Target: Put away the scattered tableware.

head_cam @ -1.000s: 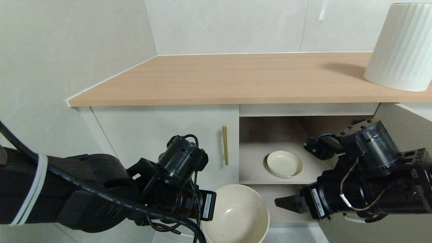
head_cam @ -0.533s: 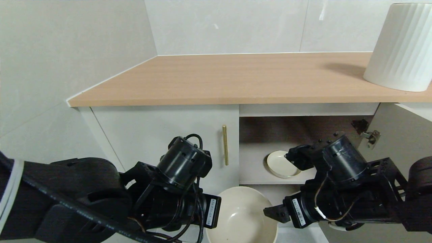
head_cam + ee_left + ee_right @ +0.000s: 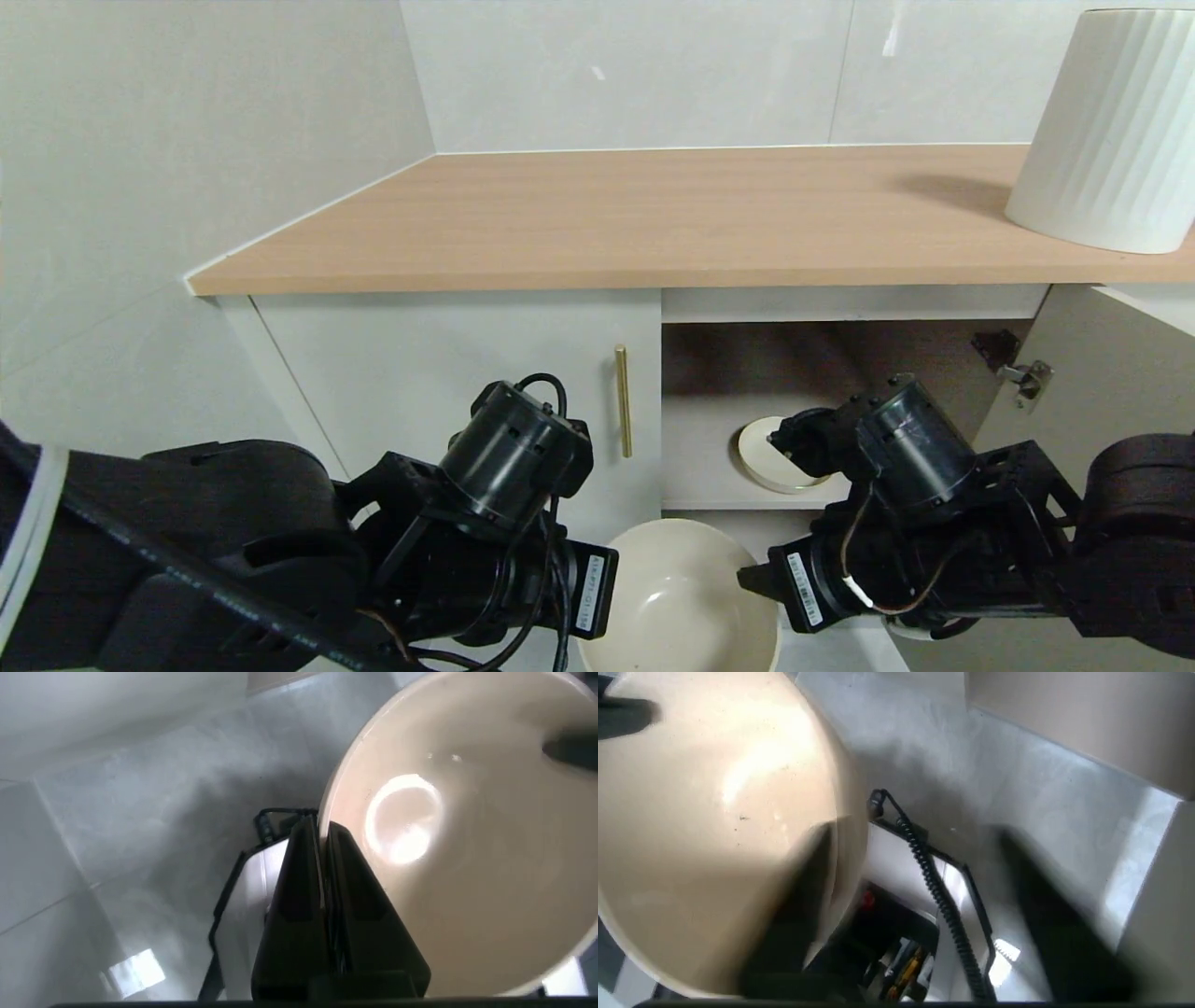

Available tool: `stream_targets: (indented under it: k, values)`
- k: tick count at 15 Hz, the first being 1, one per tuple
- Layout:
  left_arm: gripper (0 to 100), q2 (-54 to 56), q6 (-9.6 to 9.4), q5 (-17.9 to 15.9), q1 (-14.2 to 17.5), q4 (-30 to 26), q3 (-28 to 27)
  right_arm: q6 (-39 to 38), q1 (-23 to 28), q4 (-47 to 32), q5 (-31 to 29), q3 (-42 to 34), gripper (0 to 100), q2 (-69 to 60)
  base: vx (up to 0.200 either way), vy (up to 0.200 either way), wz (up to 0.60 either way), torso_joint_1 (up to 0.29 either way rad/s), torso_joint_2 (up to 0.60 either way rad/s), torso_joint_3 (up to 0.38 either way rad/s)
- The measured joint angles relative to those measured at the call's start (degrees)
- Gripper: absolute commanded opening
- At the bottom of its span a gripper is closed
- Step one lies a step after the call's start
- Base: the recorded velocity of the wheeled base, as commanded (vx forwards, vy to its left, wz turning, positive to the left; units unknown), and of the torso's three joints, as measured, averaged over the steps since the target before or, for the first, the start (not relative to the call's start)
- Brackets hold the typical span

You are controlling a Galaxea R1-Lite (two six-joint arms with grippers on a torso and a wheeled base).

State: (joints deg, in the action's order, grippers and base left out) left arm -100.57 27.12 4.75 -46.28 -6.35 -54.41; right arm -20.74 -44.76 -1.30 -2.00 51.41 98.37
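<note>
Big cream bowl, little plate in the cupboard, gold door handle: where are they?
Big cream bowl (image 3: 677, 602), head view, inside bottom of the bowl.
Small cream plate (image 3: 758, 462), head view, its left part, on the shelf.
Gold bar handle (image 3: 623, 401), head view, middle of the bar.

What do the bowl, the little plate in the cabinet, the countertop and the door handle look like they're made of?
Bowl: cream and glossy, likely glazed ceramic or melamine, given the bright highlight inside.
Plate: pale cream and smooth, probably the same material, but too small to be sure.
Countertop: matte with a wood grain, so wood or laminate.
Handle: a slim gold bar, seemingly brushed metal by its sheen.
</note>
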Motion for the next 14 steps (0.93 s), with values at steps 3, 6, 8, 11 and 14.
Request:
stream_targets:
  k: [3,6,8,11,14]
  values:
    - [0,-0.3,0.02,-0.2,0.0,0.0,0.0,0.1,-0.5,0.0,0.0,-0.3,0,0.1,0.000,0.000,0.00,0.000,0.00,0.000]
    - [0,-0.3,0.02,-0.1,0.0,0.0,0.0,0.1,-0.6,-0.1,-0.1,-0.3,0,0.2,0.000,0.000,0.00,0.000,0.00,0.000]
    - [0,-0.3,0.00,0.0,0.0,-0.1,0.0,0.1,-0.6,-0.1,-0.1,-0.3,0,0.2,0.000,0.000,0.00,0.000,0.00,0.000]
    - [100,-0.3,0.00,0.1,0.0,-0.2,0.0,0.2,-0.6,-0.1,-0.2,-0.4,0,0.3,0.000,0.000,0.00,0.000,0.00,0.000]
    - [100,-0.4,0.00,0.4,0.2,-0.6,0.0,0.2,-0.5,-0.5,-0.4,-0.5,0,0.3,0.000,0.000,0.00,0.000,0.00,0.000]
